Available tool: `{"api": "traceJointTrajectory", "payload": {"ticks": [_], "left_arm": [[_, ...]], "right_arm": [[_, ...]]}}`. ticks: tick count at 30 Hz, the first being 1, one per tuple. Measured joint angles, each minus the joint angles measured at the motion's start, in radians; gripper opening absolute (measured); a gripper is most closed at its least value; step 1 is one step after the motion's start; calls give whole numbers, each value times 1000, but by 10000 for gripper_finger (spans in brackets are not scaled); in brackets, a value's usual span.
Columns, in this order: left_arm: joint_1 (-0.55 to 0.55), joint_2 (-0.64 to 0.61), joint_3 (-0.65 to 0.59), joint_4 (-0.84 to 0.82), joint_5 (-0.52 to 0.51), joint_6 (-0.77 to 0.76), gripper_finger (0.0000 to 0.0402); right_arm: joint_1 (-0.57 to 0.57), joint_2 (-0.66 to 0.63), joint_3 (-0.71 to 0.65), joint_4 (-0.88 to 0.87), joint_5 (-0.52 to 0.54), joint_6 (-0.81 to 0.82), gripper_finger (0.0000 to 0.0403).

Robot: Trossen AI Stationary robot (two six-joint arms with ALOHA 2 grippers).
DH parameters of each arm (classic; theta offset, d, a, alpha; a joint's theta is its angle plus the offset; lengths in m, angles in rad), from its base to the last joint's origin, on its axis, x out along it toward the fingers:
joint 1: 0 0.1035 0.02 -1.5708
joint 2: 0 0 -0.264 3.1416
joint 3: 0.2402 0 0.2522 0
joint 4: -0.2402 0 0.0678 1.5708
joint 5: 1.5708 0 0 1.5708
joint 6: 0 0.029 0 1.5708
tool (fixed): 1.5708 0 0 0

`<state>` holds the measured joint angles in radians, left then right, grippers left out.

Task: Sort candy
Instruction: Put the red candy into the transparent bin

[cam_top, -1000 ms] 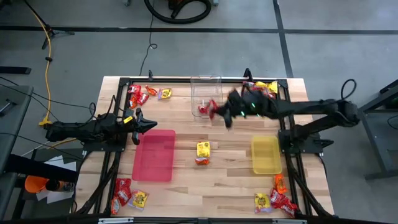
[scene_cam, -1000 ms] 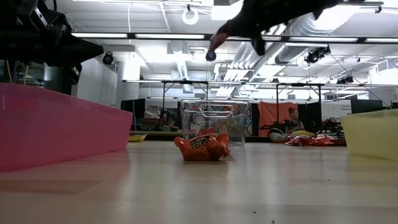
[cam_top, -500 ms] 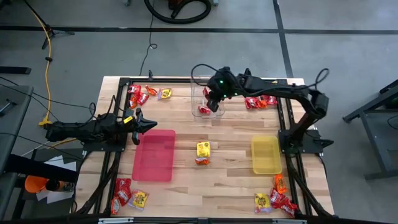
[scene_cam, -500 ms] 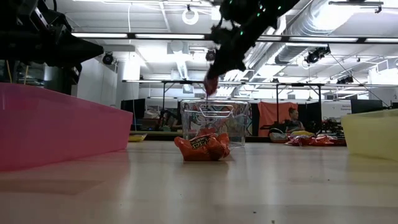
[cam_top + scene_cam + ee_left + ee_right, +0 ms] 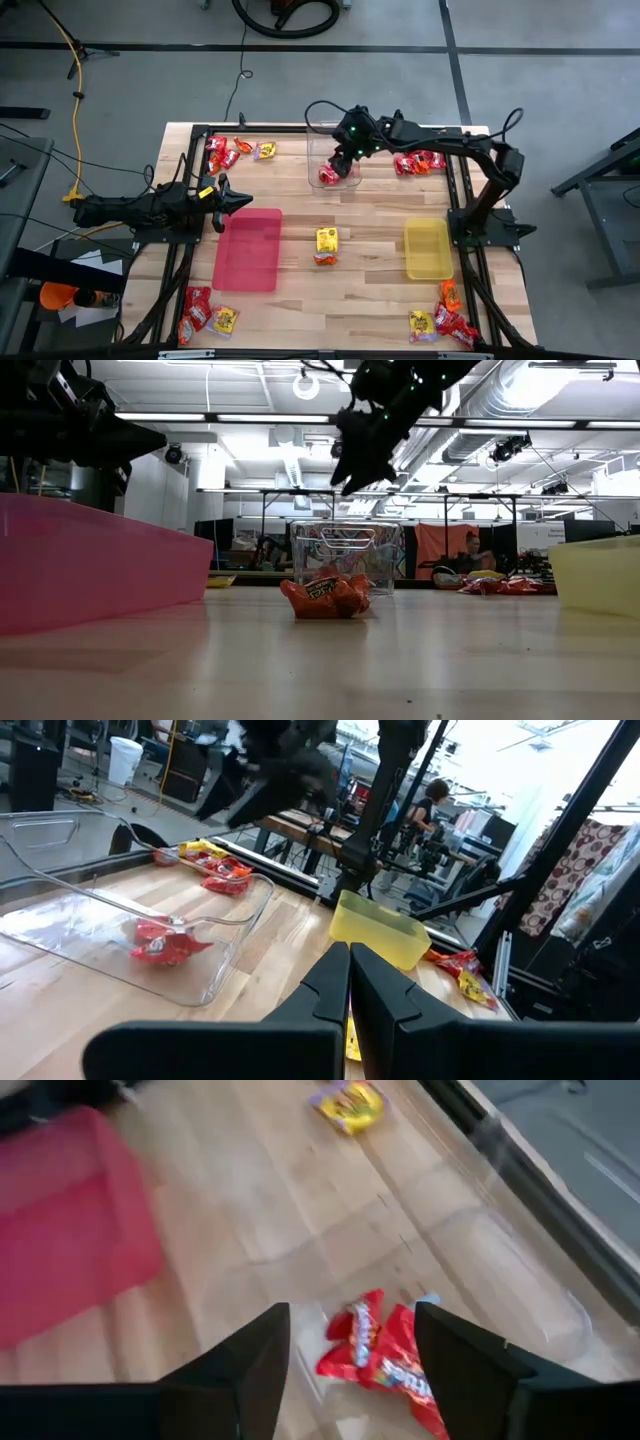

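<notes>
My right gripper (image 5: 345,160) hangs open above the clear tub (image 5: 332,135) at the table's far middle, touching nothing. In the right wrist view its fingers (image 5: 255,1365) stand apart over red candy packets (image 5: 385,1355) lying on the tub's floor. The same red candy (image 5: 328,176) shows in the high view. A yellow and an orange candy (image 5: 326,243) lie at the table's centre between the pink tray (image 5: 248,248) and the yellow tray (image 5: 428,248). My left gripper (image 5: 235,202) waits shut at the pink tray's far left corner, holding nothing.
Heaps of red, yellow and orange candy lie at the far left (image 5: 232,152), far right (image 5: 418,160), near left (image 5: 205,315) and near right (image 5: 440,322) corners. Black frame rails (image 5: 462,200) run along the table's sides. Bare wood lies between the trays.
My right gripper has moved down a little from the clear tub's near right corner, to above the tub, carrying a red candy. It has then opened, and the red candy no longer shows at its fingertips.
</notes>
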<state>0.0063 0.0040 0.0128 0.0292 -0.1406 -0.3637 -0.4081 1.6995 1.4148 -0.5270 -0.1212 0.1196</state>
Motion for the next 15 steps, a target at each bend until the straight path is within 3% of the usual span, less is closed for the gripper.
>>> {"api": "traceJointTrajectory", "payload": {"ticks": [8, 15], "left_arm": [[0, 2, 0, 0, 0, 0, 1], [0, 2, 0, 9, -1, 0, 1]], "right_arm": [[9, -175, 98, -177, -56, -61, 218], [83, -420, -120, -199, -55, 44, 218]]}}
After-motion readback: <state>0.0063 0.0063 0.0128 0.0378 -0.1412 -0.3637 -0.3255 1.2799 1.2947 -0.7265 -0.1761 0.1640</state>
